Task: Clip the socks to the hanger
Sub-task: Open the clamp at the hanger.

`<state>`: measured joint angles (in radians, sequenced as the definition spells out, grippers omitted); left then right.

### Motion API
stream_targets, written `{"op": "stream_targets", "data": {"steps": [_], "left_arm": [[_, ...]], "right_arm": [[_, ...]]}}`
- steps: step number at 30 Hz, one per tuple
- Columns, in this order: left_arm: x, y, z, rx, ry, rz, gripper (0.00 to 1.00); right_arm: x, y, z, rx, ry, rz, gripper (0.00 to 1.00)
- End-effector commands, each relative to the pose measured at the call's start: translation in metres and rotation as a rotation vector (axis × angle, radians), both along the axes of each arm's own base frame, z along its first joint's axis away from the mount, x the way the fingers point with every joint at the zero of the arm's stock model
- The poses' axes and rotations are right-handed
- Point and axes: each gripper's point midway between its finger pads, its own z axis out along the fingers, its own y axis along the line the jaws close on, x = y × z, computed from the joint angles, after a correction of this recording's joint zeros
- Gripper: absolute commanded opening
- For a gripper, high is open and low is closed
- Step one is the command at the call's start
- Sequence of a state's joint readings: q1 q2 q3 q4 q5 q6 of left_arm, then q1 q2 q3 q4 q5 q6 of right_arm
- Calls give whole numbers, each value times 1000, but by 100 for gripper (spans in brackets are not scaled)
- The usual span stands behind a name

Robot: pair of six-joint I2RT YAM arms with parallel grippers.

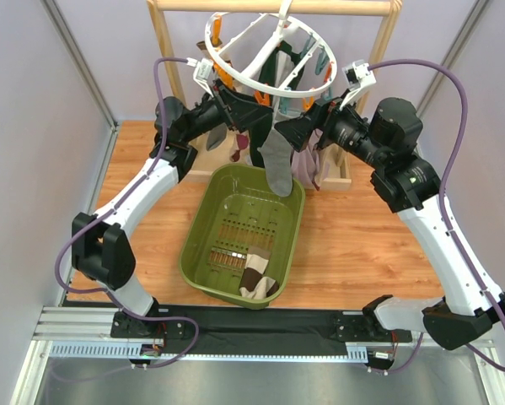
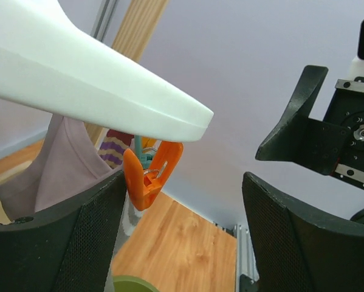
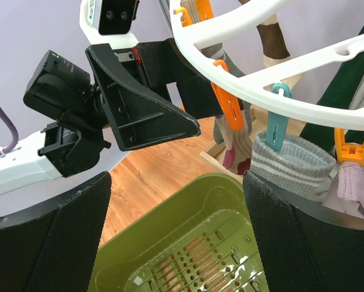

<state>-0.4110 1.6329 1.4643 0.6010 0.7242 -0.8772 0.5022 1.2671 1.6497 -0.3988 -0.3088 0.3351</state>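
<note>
The grey striped sock [image 3: 291, 164] hangs by its cuff from a teal clip [image 3: 278, 121] on the white ring hanger [image 2: 96, 73], its foot dangling over the olive-green slotted basket [image 1: 235, 190]. Even so, this sock's clipping step is not done yet.

Both arms are raised at the ring. The left end effector [image 2: 182, 201] has its fingers spread apart with nothing between the pads. An orange clip [image 2: 148, 176] hangs just beyond its left finger, beside a lilac-grey sock [image 2: 54, 164]. The right end effector [image 3: 177, 201] is likewise spread wide and carries nothing.

1 brown-and-cream sock [image 1: 252, 277] lies in the near end of the basket on the table [image 1: 362, 245], so the task is probably close to its end.

The next move likely calls for both arms to stay up at the ring and close near the grey sock's cuff. One could squeeze a free clip open, perhaps the orange one, which seems to hold nothing. The ring hangs from the wooden rack [image 1: 277, 7] and may sway when pushed.

No brand, label or writing can be read in any view.
</note>
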Motion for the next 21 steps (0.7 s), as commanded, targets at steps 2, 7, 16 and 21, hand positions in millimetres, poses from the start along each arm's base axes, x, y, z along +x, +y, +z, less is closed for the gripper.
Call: {"op": "stream_targets", "data": {"steps": [2,7,16,21], "left_arm": [[-3,-7,19,-40,-98,-28,81],[-6,-10,18,-64,-111,-47,65],[-5,-6,18,-81,-101,-14,28],[-9,-2,11,62,-138,150,16]], "right_arm": [[-5,-4,10,8,-46,0,90],[-2,-5,12,12,-44,-11,90],[26,4,10,96,124,-81,57],[40,17,-5,27,203,-149,57]]}}
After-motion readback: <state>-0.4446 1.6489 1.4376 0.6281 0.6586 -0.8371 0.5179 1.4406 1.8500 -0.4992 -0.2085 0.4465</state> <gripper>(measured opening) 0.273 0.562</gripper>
